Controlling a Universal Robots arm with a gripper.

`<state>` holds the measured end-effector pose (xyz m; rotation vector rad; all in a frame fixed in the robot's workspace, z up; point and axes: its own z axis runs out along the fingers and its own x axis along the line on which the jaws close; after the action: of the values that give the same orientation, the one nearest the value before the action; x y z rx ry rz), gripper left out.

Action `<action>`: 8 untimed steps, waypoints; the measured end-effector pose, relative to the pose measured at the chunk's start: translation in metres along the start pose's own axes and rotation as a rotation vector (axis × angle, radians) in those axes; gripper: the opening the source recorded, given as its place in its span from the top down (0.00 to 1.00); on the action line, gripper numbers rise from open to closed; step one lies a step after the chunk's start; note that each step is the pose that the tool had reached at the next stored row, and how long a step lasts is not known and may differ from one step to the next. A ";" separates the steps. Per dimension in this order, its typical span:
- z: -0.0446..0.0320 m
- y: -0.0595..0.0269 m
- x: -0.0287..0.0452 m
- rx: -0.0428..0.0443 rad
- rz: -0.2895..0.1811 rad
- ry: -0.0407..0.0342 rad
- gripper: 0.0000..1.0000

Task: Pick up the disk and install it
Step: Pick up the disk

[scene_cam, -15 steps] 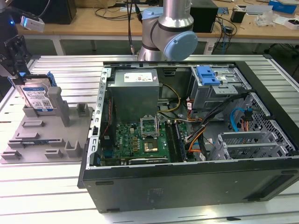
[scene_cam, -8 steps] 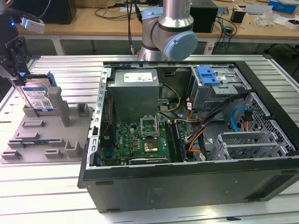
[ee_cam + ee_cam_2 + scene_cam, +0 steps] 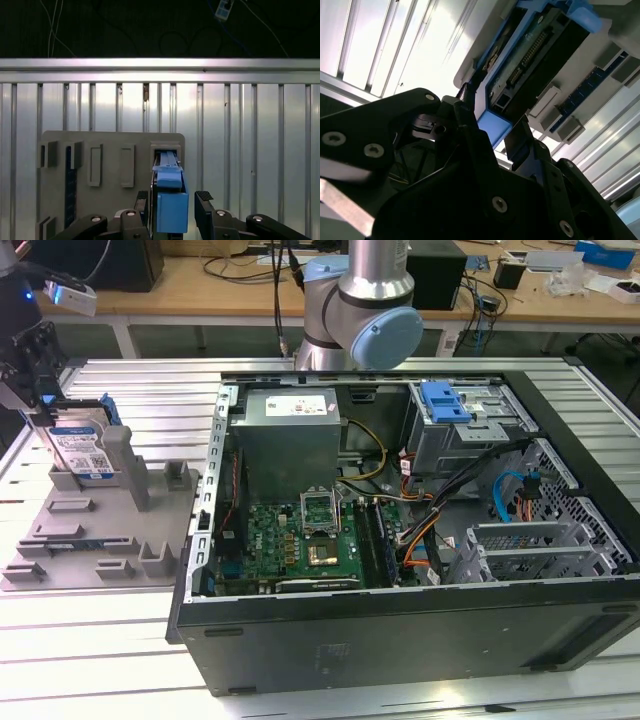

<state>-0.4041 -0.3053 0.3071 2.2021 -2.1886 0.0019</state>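
Got the claw [image 3: 172,194] spread open astride the disk [image 3: 172,215], small gap beside one finger in the first wrist view. From the exterior view: standing upright in a grey holder [image 3: 100,540] on the bench [image 3: 80,660], white-and-blue label unreadable.

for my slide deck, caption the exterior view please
Gripper at the disk standing upright in a grey holder, beside the open computer case.
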 end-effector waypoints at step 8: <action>0.0043 -0.0001 0.0004 0.0000 0.000 0.0000 0.50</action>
<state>-0.4041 -0.3057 0.3028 2.2022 -2.1886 0.0019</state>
